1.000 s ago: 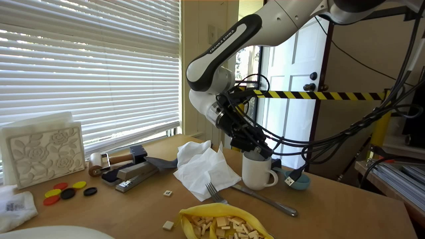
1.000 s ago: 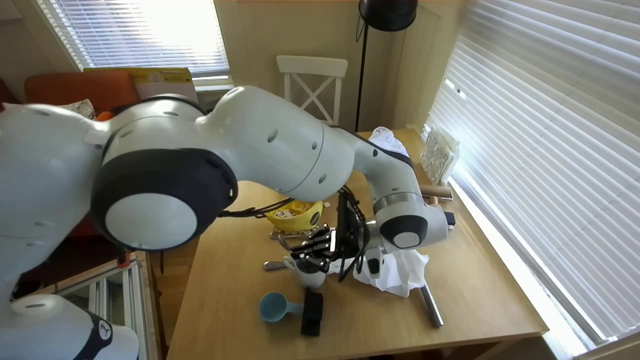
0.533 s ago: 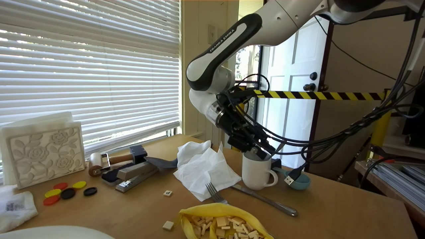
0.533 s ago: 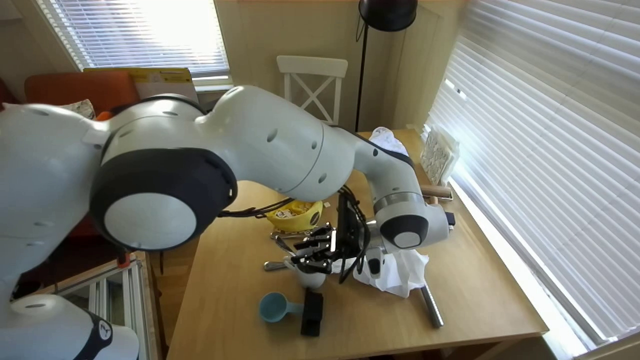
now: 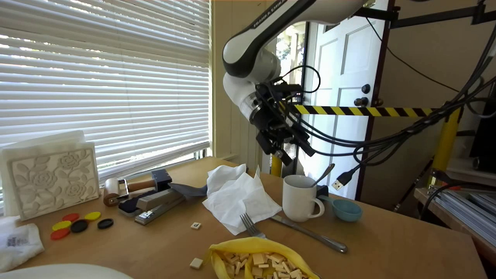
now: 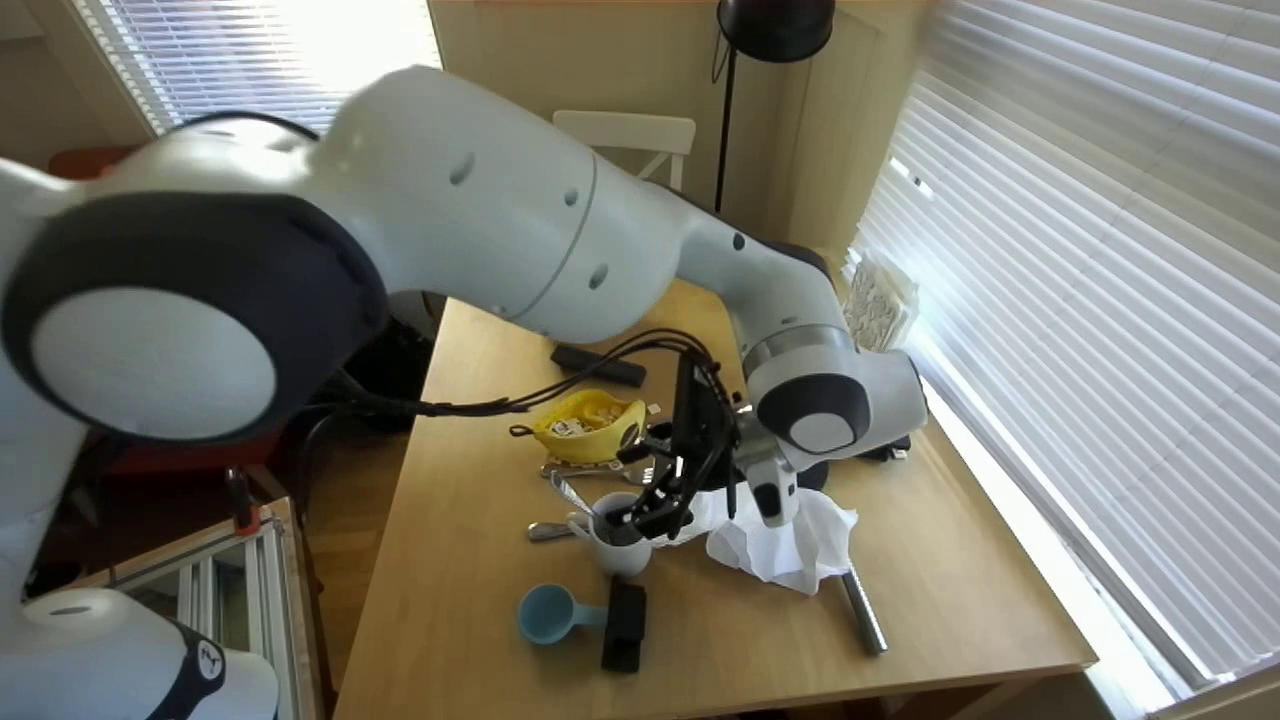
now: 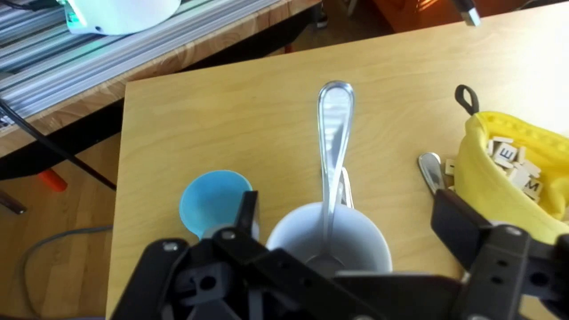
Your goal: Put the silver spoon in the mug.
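The silver spoon [image 7: 331,173] is held in the white mug [image 5: 296,203], its handle leaned over the rim at twelve o'clock in the wrist view. With fingers spread and nothing gripped, the hand [image 5: 298,155] should be lifted clear without handle or rim being brushed.

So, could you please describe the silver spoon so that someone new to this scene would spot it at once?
On the wooden table, find the plain white mug beside the crumpled white paper. The silver spoon leans inside that mug, its shiny handle slanting up past the rim. That sets it apart from the fork and the knife-like utensil, which both lie on the table.
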`<state>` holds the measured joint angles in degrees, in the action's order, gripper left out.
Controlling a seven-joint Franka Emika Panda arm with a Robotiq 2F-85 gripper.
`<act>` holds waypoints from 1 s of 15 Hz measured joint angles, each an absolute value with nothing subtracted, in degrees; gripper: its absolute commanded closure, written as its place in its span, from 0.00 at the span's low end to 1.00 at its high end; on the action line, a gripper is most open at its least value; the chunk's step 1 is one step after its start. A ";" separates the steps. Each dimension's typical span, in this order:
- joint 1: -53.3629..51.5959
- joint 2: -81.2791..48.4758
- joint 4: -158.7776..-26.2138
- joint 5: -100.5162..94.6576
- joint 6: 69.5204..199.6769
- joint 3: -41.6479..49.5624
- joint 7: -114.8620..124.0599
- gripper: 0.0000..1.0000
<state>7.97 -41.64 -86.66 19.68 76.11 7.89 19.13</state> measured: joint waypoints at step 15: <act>0.27 5.32 -125.81 -14.03 94.00 4.95 18.77 0.00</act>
